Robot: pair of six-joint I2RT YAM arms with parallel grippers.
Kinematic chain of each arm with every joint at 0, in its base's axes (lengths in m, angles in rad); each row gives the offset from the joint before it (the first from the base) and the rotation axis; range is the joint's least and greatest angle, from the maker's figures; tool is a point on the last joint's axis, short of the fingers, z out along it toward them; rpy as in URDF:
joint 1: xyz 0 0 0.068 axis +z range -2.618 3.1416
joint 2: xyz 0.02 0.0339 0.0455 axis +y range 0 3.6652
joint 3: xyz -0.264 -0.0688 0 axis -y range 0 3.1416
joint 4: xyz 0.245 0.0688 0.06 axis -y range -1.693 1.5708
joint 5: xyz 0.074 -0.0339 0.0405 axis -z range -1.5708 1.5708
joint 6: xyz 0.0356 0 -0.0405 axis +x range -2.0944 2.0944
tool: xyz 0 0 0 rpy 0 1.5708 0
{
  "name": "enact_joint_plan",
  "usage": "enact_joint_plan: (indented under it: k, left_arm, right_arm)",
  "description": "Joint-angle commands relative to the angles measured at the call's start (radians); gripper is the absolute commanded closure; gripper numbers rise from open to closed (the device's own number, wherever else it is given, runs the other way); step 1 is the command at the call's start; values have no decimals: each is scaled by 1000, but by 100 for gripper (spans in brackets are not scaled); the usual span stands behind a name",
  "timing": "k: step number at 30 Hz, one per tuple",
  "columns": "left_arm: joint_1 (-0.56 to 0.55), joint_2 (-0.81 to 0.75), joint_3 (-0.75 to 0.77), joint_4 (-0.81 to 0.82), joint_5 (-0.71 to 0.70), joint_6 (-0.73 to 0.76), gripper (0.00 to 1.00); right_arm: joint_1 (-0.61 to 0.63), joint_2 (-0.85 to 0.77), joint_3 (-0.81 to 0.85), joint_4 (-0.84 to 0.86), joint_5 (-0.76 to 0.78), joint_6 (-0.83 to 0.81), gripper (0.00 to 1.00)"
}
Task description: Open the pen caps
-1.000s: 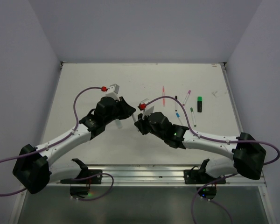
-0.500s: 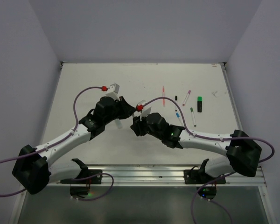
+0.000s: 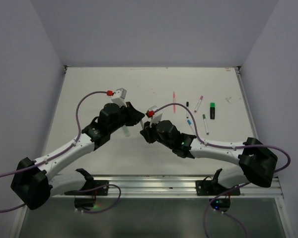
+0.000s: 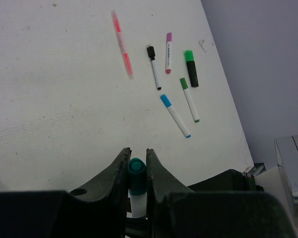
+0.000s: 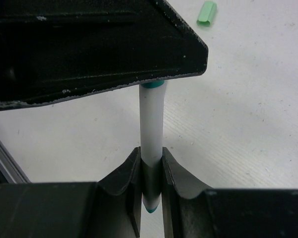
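My left gripper (image 4: 137,157) is shut on the teal pen cap (image 4: 137,171) of a white pen. My right gripper (image 5: 151,154) is shut on that pen's white barrel (image 5: 152,124), whose teal end pokes out behind the fingers. The cap's lower edge (image 5: 153,85) shows just under the left finger, still seated on the barrel. In the top view the two grippers, left (image 3: 135,119) and right (image 3: 145,130), meet above the middle of the table. A loose pale green cap (image 5: 206,12) lies on the table.
Capped pens lie at the right of the table (image 3: 89,99): a pink pen (image 4: 122,44), black-capped (image 4: 154,67), magenta-capped (image 4: 168,45), dark-green-capped (image 4: 189,99) and blue-capped (image 4: 175,115) pens, and a black highlighter with a green cap (image 4: 191,68). Walls enclose the table on three sides.
My right gripper has moved a little left, closer to the left gripper. The left arm's base end has shifted slightly. The left grip is unchanged; the right gripper has just closed on the barrel.
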Motion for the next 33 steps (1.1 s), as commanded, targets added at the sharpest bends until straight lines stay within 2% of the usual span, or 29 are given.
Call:
enact_joint_plan:
  k: [1, 5, 14, 20, 28, 33]
  left_arm:
    - [8, -25, 108, 115, -97, 49, 100]
    - [52, -4, 214, 134, -97, 59, 100]
    - [167, 27, 308, 220, -88, 31, 100]
    - [200, 30, 375, 220, -137, 37, 100]
    - [224, 31, 464, 243, -229, -47, 100]
    - [229, 44, 527, 237, -273, -50, 100]
  right_arm:
    - [9, -7, -56, 32, 10, 10, 100]
    - [9, 4, -102, 61, -1, 24, 100]
    - [10, -9, -224, 127, 11, 32, 100]
    - [10, 11, -254, 152, 4, 38, 100]
    - [23, 31, -247, 166, -9, 32, 100]
    - [26, 34, -250, 175, -16, 30, 100]
